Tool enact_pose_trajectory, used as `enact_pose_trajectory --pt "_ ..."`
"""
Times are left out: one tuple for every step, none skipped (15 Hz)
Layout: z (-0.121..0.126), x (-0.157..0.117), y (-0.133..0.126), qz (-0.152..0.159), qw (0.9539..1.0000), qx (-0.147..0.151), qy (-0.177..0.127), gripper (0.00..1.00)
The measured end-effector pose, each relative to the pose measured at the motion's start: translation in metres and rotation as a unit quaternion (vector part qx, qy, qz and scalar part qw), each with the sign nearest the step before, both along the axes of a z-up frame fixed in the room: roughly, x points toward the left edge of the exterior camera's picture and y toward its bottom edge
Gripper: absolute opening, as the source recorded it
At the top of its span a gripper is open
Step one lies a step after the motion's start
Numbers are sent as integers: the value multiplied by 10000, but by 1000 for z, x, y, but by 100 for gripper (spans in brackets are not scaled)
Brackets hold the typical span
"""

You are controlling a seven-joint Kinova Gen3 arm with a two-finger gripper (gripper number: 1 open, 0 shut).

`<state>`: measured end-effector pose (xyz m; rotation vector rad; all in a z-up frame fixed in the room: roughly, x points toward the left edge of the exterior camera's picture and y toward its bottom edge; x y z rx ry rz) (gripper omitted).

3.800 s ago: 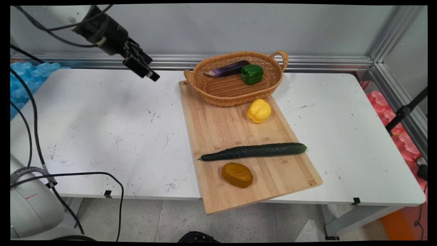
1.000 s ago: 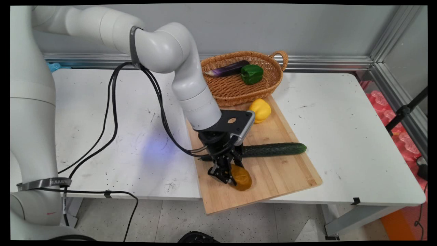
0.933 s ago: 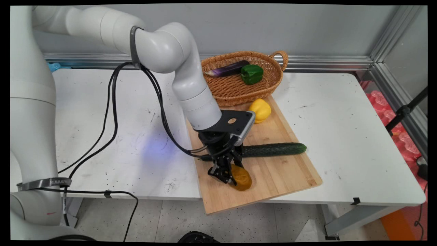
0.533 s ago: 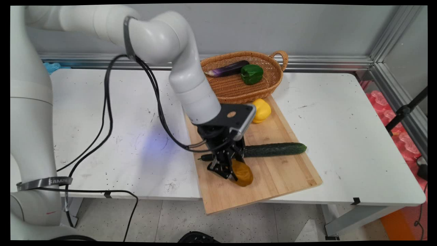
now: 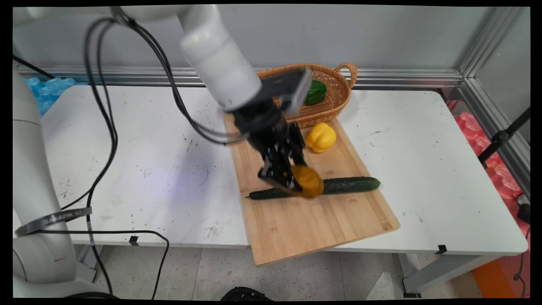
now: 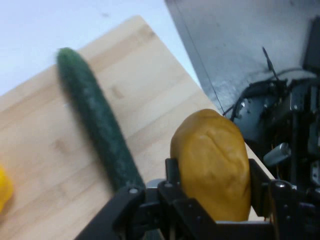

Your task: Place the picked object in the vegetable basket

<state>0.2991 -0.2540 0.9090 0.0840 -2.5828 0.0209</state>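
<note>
The gripper (image 5: 292, 180) gripped the orange-brown potato (image 6: 212, 162) above the cutting board (image 5: 313, 220); its long axis ran along the fingers (image 6: 172, 172); the cucumber (image 5: 351, 185) lay beneath.

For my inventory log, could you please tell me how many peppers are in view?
2: a yellow pepper on the cutting board just in front of the basket, and a green pepper in the basket, partly behind the arm, which may hide other items there.
</note>
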Motion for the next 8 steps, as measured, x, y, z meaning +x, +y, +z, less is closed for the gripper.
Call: enact_pose_trajectory --pt "10 8 -2 193 9998 5 49 0" --pt "20 17 -6 430 9990 13 99 0" --pt "28 28 -10 675 9976 22 129 0" --pt "33 36 -15 887 9959 30 152 0" --pt "39 46 -20 1131 9934 38 177 0" --pt "44 57 -26 1407 9898 48 205 0" --pt "47 64 -30 1584 9871 52 225 0" --pt "50 73 -36 1823 9829 53 248 0"
